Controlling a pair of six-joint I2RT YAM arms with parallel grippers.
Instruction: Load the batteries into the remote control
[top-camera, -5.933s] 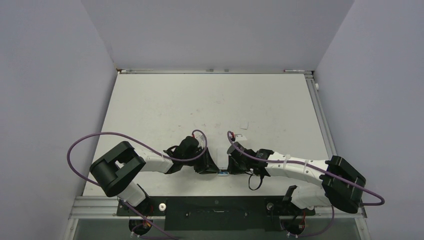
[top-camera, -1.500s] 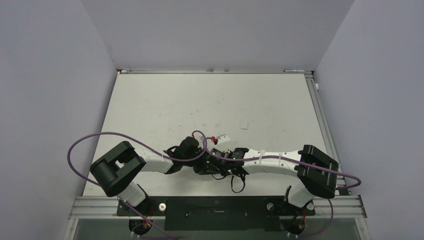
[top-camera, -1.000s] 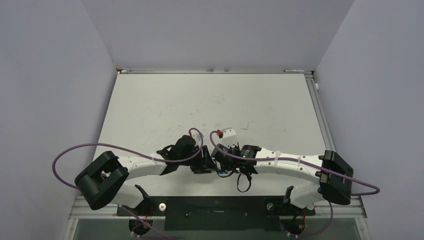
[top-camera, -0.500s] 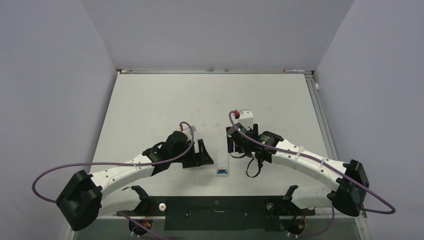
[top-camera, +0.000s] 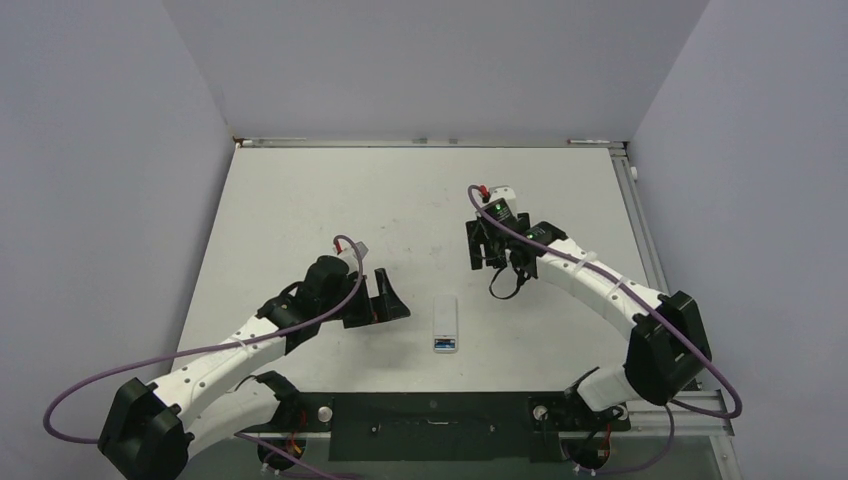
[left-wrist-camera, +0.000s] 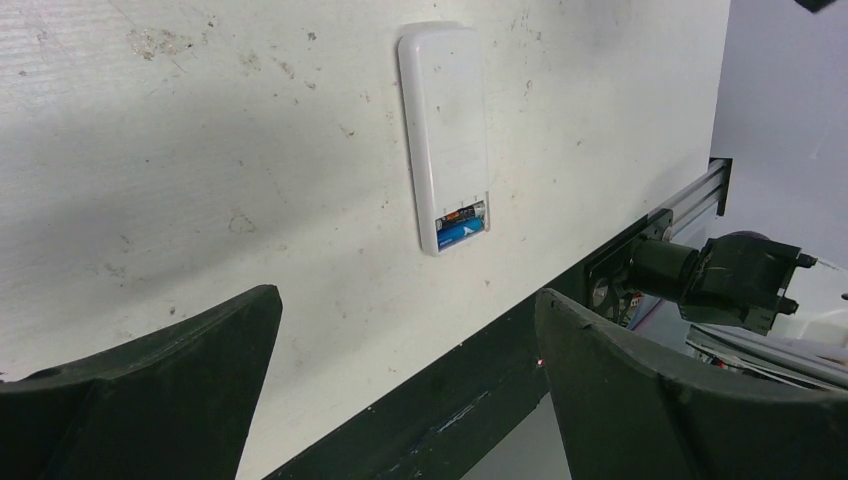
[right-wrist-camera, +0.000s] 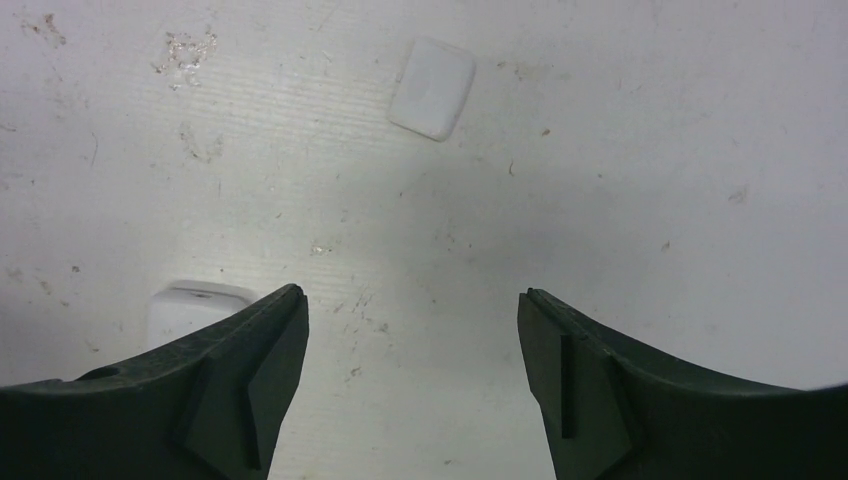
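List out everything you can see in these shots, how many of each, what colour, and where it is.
remote control: one, white, lying plain back up on the table between the two arms, towards the near edge; the battery bay at its near end is uncovered
batteries: two, one blue and one dark, side by side in that open bay
plastic piece: one, small white square, flat on the table beyond the right gripper, apart from the remote control
table: one, off-white and scuffed
walls: three, pale grey-lilac, left, back and right of the table
left gripper: one, black, open and empty, left of the remote control
right gripper: one, black, open and empty, further back and right of the remote control
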